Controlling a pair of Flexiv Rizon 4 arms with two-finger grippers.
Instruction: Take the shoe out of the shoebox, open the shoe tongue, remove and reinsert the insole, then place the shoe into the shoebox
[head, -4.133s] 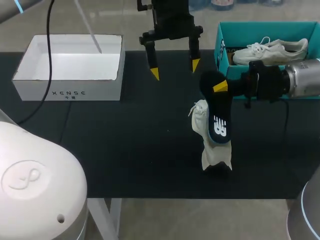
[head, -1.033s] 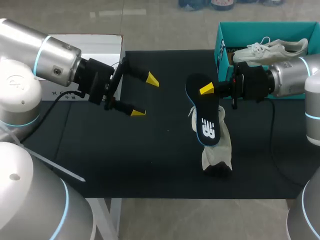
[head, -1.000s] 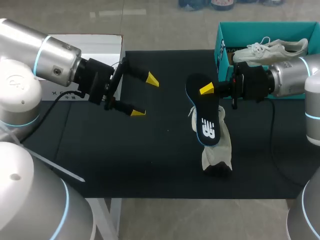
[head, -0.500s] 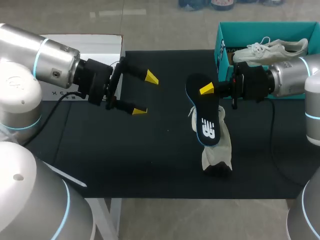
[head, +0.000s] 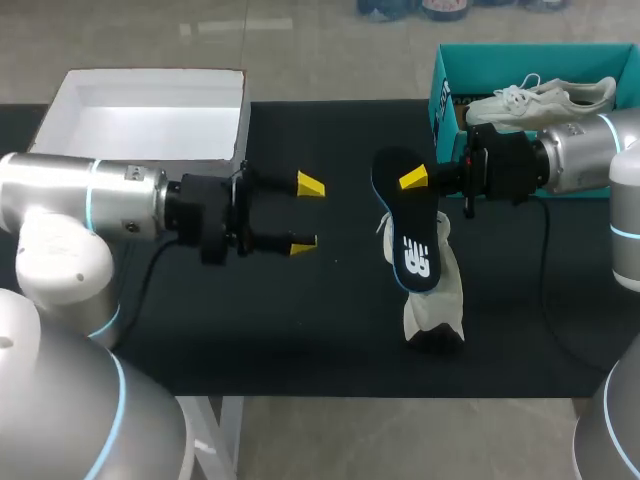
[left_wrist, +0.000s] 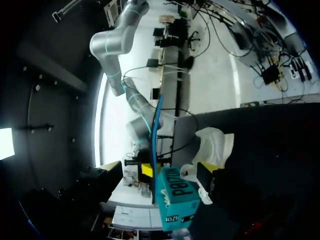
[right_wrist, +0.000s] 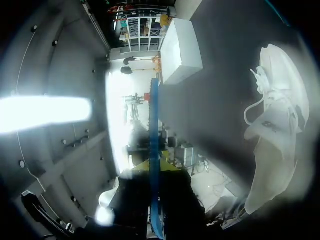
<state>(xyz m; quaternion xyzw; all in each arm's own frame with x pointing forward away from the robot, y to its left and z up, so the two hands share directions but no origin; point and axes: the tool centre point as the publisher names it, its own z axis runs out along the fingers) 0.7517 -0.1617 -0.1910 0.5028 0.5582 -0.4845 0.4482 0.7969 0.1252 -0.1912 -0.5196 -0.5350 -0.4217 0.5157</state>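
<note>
Right of middle on the black table (head: 300, 330) the white shoe (head: 430, 310) stands alone, already out of the teal shoebox (head: 440, 95). That box sits at the far right with a second shoe (head: 540, 98) lying in it. Right gripper (head: 415, 180) is clenched on the top end of the dark insole (head: 408, 240). The right wrist view shows the insole edge-on between the two fingers, so it's pinched across its flat faces. Gripped by one end, it is held out level right over the shoe, which probably lines it up for feeding back into the opening. Can't tell if its free end touches the shoe or is clear of it. Left gripper (head: 307, 214) hovers left of the shoe, well apart from it, fingers spread and nothing between them. Its tips point right toward the shoe, likely going to take hold of the insole. White box (head: 150, 120) sits at the far left, not involved. Judging by this, the task is at the insole step and boxing the shoe is not yet done.
</note>
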